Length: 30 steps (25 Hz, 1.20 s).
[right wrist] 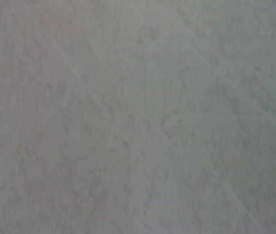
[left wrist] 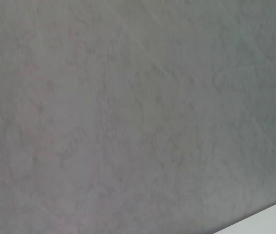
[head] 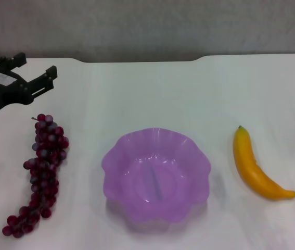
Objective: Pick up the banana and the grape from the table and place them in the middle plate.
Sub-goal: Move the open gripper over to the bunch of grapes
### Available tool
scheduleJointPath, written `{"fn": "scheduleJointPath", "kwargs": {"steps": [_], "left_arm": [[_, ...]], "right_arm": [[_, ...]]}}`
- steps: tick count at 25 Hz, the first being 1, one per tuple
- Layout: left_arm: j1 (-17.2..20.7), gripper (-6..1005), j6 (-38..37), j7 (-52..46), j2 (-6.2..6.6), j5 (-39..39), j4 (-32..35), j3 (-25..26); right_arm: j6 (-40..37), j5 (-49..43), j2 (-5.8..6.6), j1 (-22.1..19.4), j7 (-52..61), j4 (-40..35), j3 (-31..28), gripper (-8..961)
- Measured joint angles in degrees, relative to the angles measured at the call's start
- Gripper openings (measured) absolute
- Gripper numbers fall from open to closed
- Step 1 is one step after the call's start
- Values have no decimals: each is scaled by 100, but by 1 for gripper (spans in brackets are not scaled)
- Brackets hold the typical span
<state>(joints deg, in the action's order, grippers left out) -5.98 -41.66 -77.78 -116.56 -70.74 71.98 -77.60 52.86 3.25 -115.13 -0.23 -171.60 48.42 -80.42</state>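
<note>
**Fruit Waits on Both Sides of the Plate**

Nothing has been picked up yet. The middle plate [head: 156,174] is set near the middle of the front edge of the bench [head: 152,88], and nothing is seen inside it. It seems to be put there so that it can be reached from both sides.

The grape [head: 41,172] is laid flat on the bench toward the left edge, well apart from the plate. It is stretched out long, with one end near the front left corner.

The banana [head: 256,166] is laid on its side toward the right edge, also well apart from the plate. Its dark tip is pointed toward the back of the bench.

The left claw [head: 35,73] is held in the air near the back left corner, behind the grape. Its two fingers are spread apart and nothing is gripped. It is likely placed there so the grape can be taken first.

The right claw is not seen at all. Mostly a plain grey surface is shown by both wrist cameras, perhaps a wall.
</note>
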Motion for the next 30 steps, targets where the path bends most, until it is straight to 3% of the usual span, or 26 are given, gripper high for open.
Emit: {"fn": "scheduleJointPath", "kwargs": {"steps": [16, 22, 25, 30], "left_arm": [[57, 805, -10, -9, 2, 67, 91, 2], [217, 805, 32, -434, 5, -68, 505, 2], [316, 803, 114, -793, 2, -369, 846, -1], [368, 801, 369, -2368, -13, -1900, 1637, -15]], "right_arm": [[5, 0, 0, -4, 11, 0, 2, 841], [5, -2, 0, -4, 11, 0, 9, 840], [5, -8, 0, -4, 10, 0, 9, 840], [5, -9, 0, -4, 5, 0, 9, 840]]}}
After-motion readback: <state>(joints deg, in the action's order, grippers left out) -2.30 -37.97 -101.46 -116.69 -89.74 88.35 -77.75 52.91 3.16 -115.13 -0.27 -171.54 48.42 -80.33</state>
